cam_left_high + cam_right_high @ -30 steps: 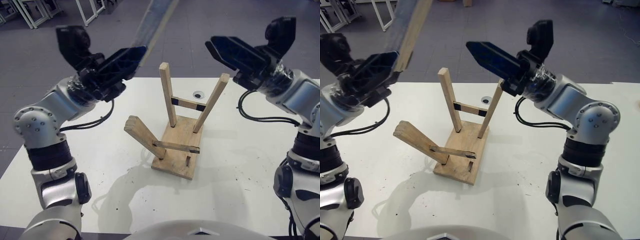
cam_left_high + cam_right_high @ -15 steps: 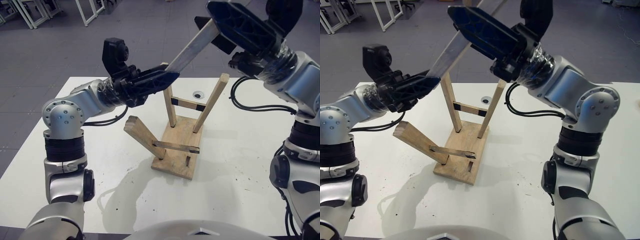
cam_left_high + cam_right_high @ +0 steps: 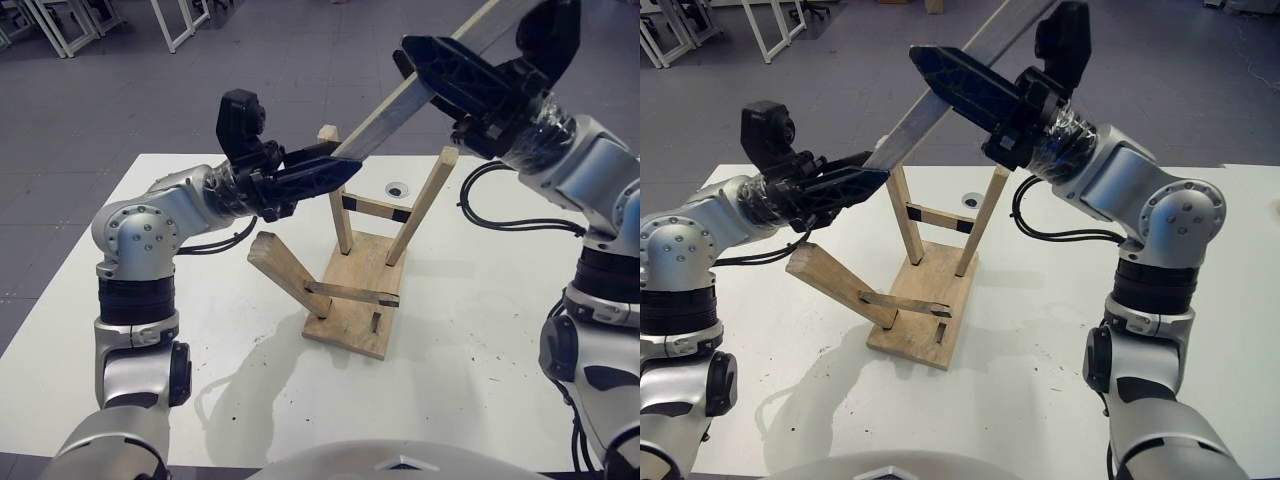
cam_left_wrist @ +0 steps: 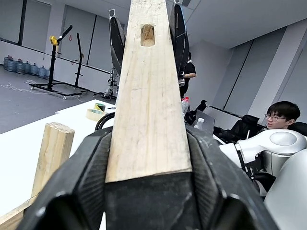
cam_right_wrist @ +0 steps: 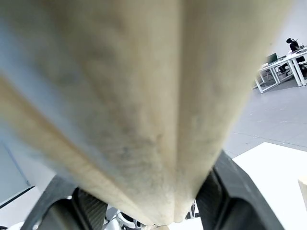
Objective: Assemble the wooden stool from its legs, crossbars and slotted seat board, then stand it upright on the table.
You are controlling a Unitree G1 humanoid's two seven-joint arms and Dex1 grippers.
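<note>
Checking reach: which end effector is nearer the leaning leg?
Left. Left end effector is close above the leaning leg; right end effector is higher and farther right.

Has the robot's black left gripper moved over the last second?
Yes. The left gripper, shut on the long pale wooden leg, swung inward toward the two upright stool legs, which stayed put.

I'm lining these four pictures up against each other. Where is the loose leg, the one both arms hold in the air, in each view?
Left eye view: the loose leg slants from the centre up to the top right.
Right eye view: it slants from left of centre up to the top middle.
Left wrist view: close up, running away from the camera out of the dark jaws.
Right wrist view: right against the camera, between the dark jaws.
Shared landmark: the right gripper, clamped on the leg's higher part.
</note>
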